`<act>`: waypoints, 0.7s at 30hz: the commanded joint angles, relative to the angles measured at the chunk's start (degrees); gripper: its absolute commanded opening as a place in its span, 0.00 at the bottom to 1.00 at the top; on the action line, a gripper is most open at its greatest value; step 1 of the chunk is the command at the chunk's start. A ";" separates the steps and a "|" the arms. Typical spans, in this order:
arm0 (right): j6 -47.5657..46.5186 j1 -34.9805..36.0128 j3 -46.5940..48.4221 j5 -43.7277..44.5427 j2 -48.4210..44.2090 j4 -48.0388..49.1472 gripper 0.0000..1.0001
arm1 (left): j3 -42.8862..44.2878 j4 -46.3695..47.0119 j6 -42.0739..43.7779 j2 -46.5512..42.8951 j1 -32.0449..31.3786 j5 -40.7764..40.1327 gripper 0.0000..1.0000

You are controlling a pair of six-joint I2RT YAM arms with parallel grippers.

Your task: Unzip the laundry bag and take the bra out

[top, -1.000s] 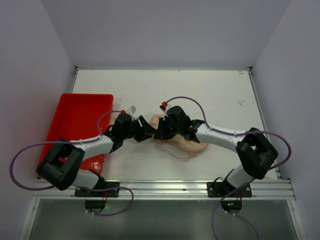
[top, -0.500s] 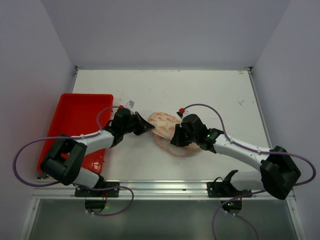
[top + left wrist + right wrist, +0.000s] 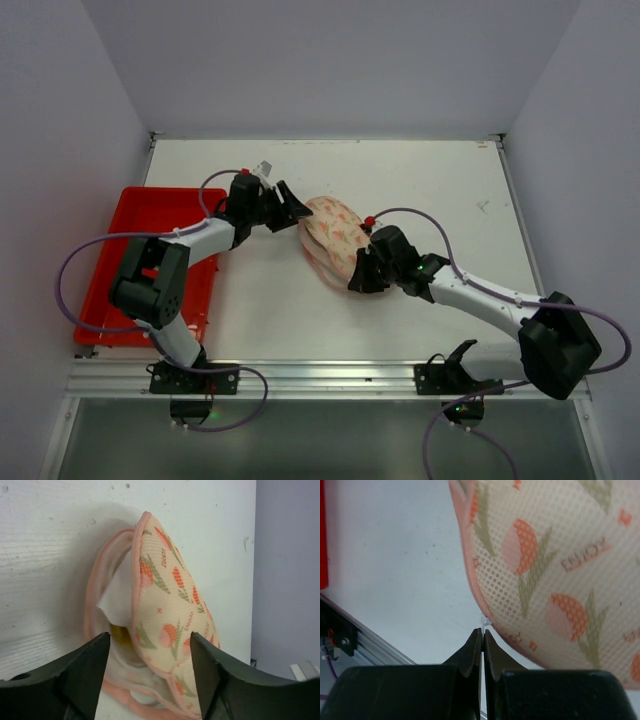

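The laundry bag [image 3: 333,238] lies mid-table, a pale pink pouch with orange and green print, tilted on its side. In the left wrist view the bag [image 3: 170,605] gapes along its pink zipper edge. Inside show a white lining [image 3: 118,596] and a bit of the mustard-yellow bra [image 3: 119,633]. My left gripper [image 3: 291,207] is at the bag's far-left end, open, with its jaws wide on either side of the bag [image 3: 150,677]. My right gripper [image 3: 358,283] is at the bag's near end, shut on the small white zipper pull [image 3: 483,622] at the bag's edge [image 3: 550,570].
A red tray [image 3: 150,240] lies at the left, under the left arm. The table's near metal rail [image 3: 320,372] runs below both arms. The back wall and side walls close the table in.
The bag has turned from lying flat to standing diagonally and has gaped open. The left gripper moved up and back. The right gripper pulled to the right with the zipper pull.
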 commanded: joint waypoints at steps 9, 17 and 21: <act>1.73 2.88 14.69 -9.59 16.62 13.86 0.00 | -16.50 0.31 -3.01 -18.86 -0.62 -1.98 0.82; 2.00 4.12 14.79 -10.02 19.80 16.85 0.00 | -19.17 6.11 -7.76 -16.95 -11.42 -4.26 0.68; 2.00 4.29 12.34 -9.42 17.87 17.38 0.00 | -17.15 7.07 -8.29 -13.25 -12.31 -4.00 0.55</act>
